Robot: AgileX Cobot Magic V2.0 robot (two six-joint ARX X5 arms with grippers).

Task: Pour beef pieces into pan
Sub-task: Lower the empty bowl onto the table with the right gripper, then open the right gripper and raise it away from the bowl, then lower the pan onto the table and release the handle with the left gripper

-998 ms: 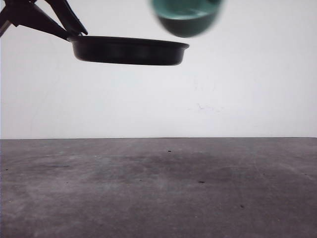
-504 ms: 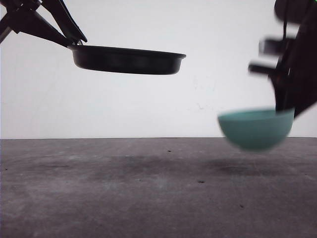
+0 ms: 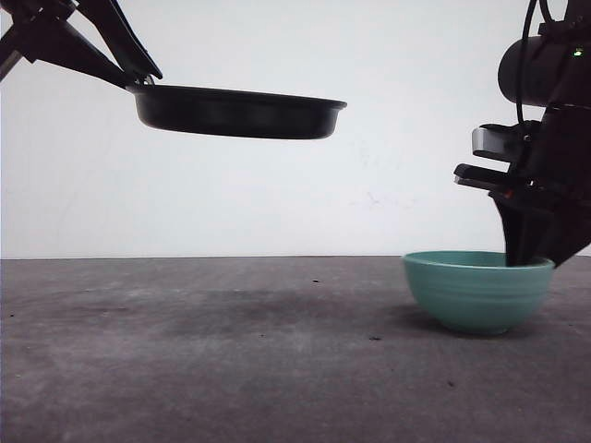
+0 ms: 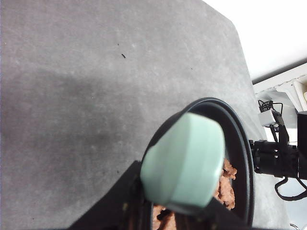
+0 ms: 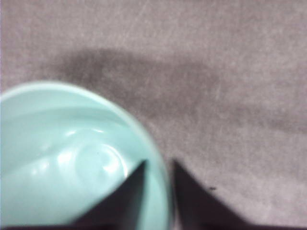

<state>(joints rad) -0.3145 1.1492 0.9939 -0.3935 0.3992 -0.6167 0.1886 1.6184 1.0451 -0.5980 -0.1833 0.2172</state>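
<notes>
Dark grey table [image 3: 231, 369] w/ plain white wall [image 3: 277, 194] behind. Pan [image 3: 238, 111] is held up in the air, well above the table, on the left side of front view, roughly level. Beef pieces [image 4: 225, 184] lie inside it, seen past the mint-green handle [image 4: 184, 163] in left wrist view. Left hand [image 3: 138, 74] is pinching that handle. Teal ribbed bowl [image 3: 477, 290] sits on the table at right, well apart from the pan, inside looks bare. Right hand [image 5: 159, 191] has one finger inside the bowl's rim & one outside, pressed together on the wall.
</notes>
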